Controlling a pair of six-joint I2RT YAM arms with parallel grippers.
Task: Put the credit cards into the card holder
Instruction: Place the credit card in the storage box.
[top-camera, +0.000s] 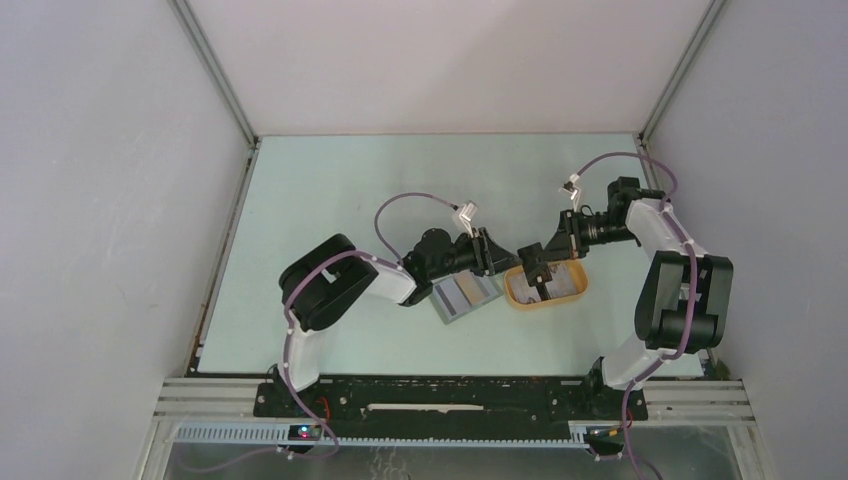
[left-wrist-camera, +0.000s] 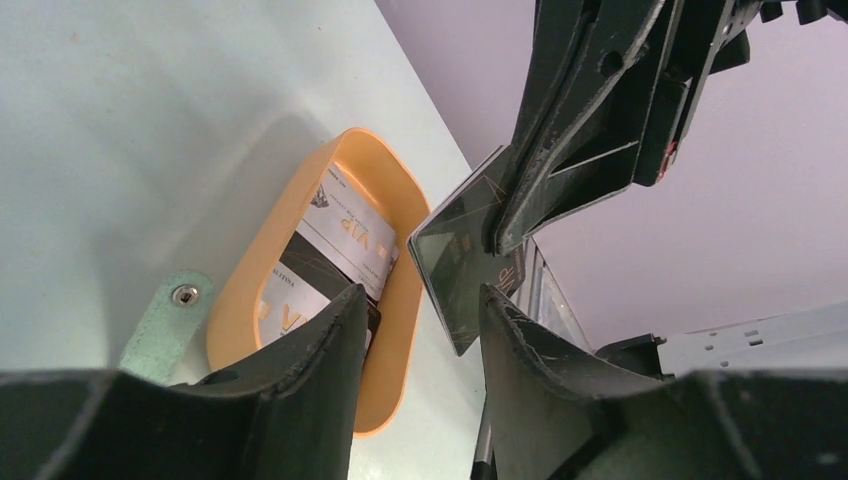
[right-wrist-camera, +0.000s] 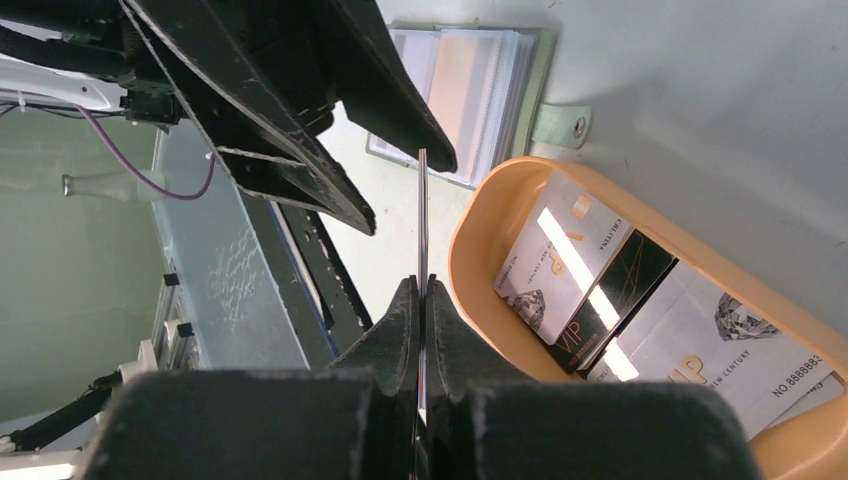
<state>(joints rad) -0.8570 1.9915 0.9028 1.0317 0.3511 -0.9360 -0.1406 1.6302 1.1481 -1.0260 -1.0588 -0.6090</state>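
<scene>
The card holder lies open and flat just left of the tan tray in the top view. Its pale inner slots face up and its grey-green snap tab points toward the tray. At least four credit cards overlap inside the tray: two pale grey-white cards marked VIP, with a black card between them and a third pale one mostly hidden underneath. Another, the dark glossy held card, stands on edge above the tray's holder-side rim, pinched by the right gripper.

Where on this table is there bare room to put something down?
The far half of the table, behind both arms, is bare, as is the near strip between the wallet and the arm bases. The middle is crowded: left hand and right hand meet at a black card by the tray.
</scene>
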